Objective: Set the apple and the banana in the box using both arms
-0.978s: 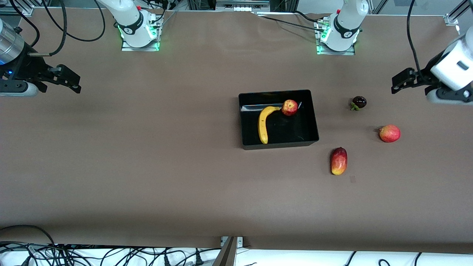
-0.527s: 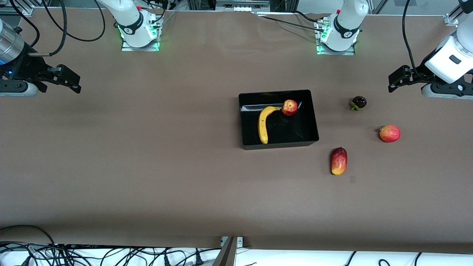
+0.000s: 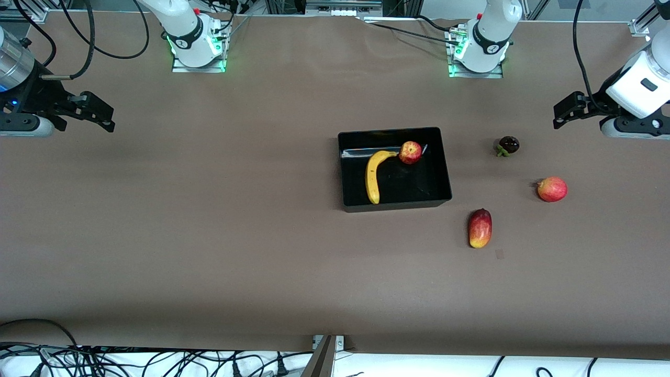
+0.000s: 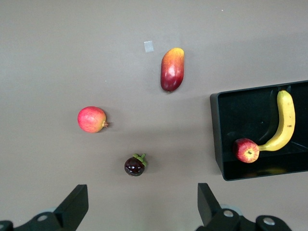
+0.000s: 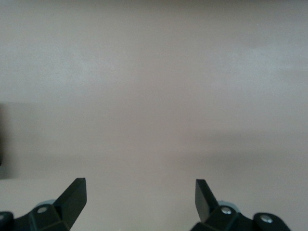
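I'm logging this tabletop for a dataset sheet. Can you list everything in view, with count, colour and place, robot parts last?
box: 1, glossy black, mid-table, toward the left arm's end.
banana: 1, yellow, lying in the box, its tip touching the apple.
apple: 1, red with yellow blotches, in the box, farther from the front camera than most of the banana.
oval fruit: 1, red and yellow, on the table beside the box, nearer the front camera.
round fruit: 1, pinkish red, on the table toward the left arm's end.
dark fruit: 1, dark purple with green leaves, between the box and the left gripper.
table: 1, brown.
left gripper: 1, black, jaws open, over its end of the table, empty.
right gripper: 1, black, jaws open, over its end, empty.
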Controlling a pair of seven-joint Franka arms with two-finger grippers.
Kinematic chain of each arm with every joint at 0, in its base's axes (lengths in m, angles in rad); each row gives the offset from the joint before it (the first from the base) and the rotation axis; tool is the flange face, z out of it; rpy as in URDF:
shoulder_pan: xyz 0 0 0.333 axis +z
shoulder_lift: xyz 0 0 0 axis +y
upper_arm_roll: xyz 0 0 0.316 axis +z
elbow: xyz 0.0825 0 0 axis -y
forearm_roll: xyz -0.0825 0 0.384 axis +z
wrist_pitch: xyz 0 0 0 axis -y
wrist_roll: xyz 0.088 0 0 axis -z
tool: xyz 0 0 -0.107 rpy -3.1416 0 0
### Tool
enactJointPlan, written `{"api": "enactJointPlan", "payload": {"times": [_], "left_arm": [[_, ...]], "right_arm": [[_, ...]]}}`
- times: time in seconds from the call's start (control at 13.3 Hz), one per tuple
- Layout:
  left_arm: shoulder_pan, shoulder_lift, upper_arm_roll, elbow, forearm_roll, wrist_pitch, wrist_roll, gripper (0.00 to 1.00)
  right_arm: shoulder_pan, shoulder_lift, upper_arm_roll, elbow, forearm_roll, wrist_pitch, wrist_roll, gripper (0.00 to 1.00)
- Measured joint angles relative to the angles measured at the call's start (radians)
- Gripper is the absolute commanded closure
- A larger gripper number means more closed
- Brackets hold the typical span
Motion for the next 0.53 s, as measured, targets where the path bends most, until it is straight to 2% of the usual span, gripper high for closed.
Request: {"api": "enactJointPlan", "payload": {"times": [0.53], "left_arm": [[0.025, 0.0, -0.019, 0.0, 0.0, -0.001, -0.001, 0.0]], "right_arm": [[0.0, 0.0, 0.001, 0.0, 0.0, -0.01, 0.0, 0.0]]}}
